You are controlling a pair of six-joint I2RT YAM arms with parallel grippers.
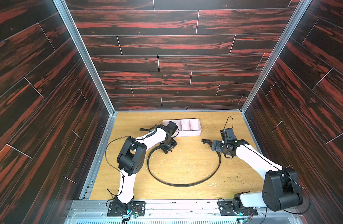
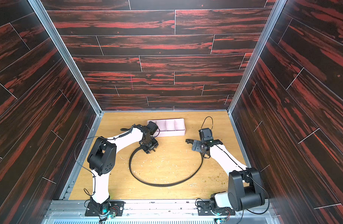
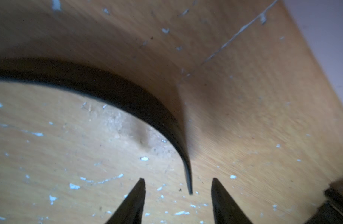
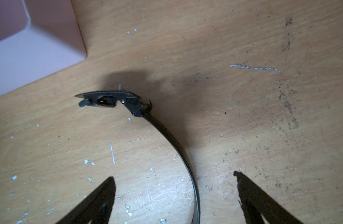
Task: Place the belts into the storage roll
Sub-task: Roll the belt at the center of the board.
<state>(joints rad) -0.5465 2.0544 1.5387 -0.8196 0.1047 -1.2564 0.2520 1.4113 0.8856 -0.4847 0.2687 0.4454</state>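
**Belt on Table, Outside Tray**

Locate the black belt in both top views as 1 open loop on the wood table, nearer the arm bases than the pale pink tray, outside it and not touching it. Count 4 compartments in a row in the tray, the end one on the left partly hidden by the left arm. Find the buckle at the right end of the loop, near a tray corner, and the tapered tip at the left end. Read the strap as standing on edge in both wrist views.

Check the left gripper: set to a narrow gap, low over the table, fingers on either side of the tip, neither touching it. Check the right gripper: spread wide, straddling the strap just behind the buckle, clear of it on both sides, holding nothing.
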